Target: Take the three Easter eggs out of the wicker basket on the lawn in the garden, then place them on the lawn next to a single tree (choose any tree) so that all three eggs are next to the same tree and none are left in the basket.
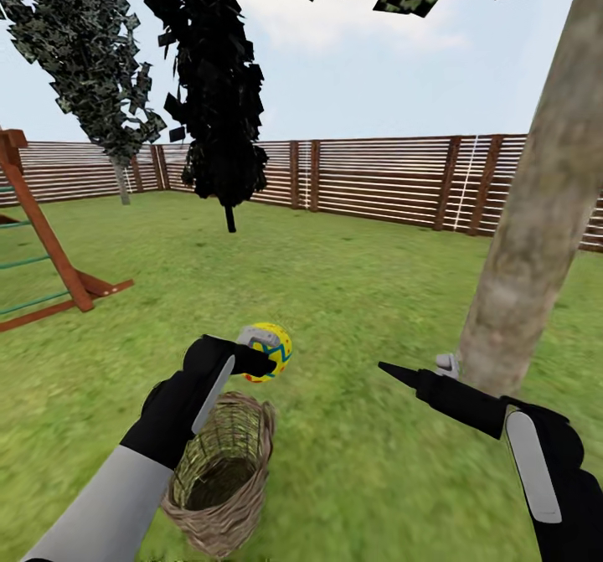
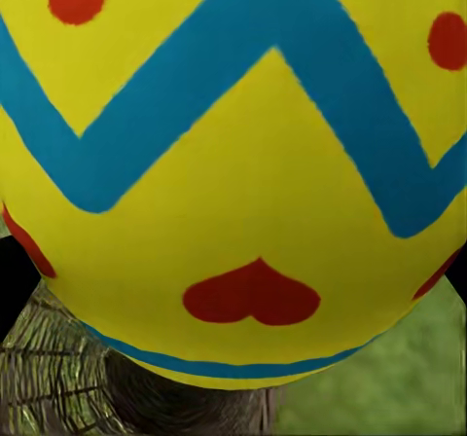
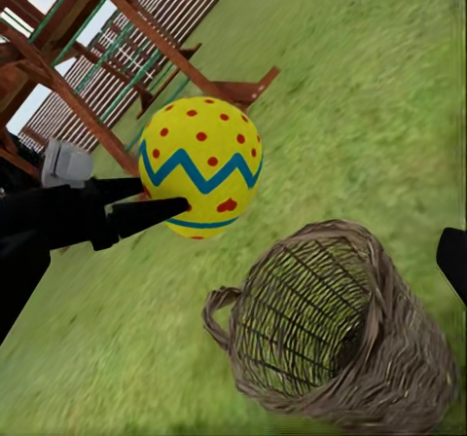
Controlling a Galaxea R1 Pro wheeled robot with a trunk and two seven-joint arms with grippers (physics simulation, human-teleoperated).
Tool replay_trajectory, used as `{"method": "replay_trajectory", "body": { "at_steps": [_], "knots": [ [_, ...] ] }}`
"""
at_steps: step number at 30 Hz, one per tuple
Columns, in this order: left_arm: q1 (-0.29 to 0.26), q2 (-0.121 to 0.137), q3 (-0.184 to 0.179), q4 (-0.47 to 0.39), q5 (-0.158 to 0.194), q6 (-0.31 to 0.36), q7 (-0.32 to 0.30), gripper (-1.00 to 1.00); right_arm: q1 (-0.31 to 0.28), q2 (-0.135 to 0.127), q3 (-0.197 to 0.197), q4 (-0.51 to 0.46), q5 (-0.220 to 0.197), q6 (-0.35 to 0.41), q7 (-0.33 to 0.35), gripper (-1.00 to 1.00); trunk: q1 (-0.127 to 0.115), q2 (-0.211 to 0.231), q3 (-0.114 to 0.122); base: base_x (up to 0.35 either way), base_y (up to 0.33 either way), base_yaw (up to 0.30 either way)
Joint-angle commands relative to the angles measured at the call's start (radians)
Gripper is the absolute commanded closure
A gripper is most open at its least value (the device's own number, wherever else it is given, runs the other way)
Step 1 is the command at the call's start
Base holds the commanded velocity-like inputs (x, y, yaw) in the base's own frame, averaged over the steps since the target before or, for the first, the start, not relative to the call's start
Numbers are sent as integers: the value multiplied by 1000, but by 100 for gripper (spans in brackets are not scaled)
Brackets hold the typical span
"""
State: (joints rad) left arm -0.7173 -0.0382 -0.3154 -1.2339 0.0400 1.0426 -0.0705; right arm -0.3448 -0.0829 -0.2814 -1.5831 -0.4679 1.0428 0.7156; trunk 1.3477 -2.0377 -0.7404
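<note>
A yellow Easter egg (image 1: pixel 266 349) with red dots and blue zigzag bands is clamped between the fingers of the left gripper (image 1: pixel 255 359), and it is held in the air just above the rim of the wicker basket (image 1: pixel 219 474), toward the basket's 1 o'clock in the head view. In the left wrist view the egg (image 2: pixel 233 173) is seen at very close range, with woven wicker beneath it. In the right wrist view the same egg (image 3: pixel 200 166) is seen against the dark fingers of the left gripper (image 3: pixel 146 212), above and apart from the basket (image 3: pixel 331 329), whose visible interior holds no egg. The right gripper (image 1: pixel 419 373) is held out at the basket's 2 o'clock, with nothing between its fingers and its jaws parted. Just beyond it, at 3 o'clock from the egg, the pale mottled trunk of the tree (image 1: pixel 536 210) is rooted in the lawn (image 1: pixel 335 294). A wooden play frame (image 1: pixel 42 244) stands at 10 o'clock, and a slatted fence (image 1: pixel 377 181) closes the far side.
</note>
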Motion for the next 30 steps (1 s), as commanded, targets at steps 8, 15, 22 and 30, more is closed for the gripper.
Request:
{"method": "replay_trajectory", "body": {
  "at_steps": [8, 15, 22, 30],
  "knots": [
    [3, 0, -3, -1, 1, 5, 2, 100, -1, 0, 1, 0, 5, 4, 7, -100, -1, -1, 8, -248, -187, -217],
    [4, 0, -9, -1, 1, 5, 2, 100, -1, 0, 1, 0, 5, 4, 7, -100, -1, -1, 16, -267, -176, -217],
    [4, 0, -10, -1, 1, 5, 3, 100, -1, 0, 1, 0, 5, 4, 7, -100, -1, -1, 25, -270, -173, -217],
    [4, -1, -11, 0, 0, 5, 3, 100, -1, 0, 1, 0, 5, 4, 7, -100, -1, -1, 34, -258, -179, -217]
  ]
}}
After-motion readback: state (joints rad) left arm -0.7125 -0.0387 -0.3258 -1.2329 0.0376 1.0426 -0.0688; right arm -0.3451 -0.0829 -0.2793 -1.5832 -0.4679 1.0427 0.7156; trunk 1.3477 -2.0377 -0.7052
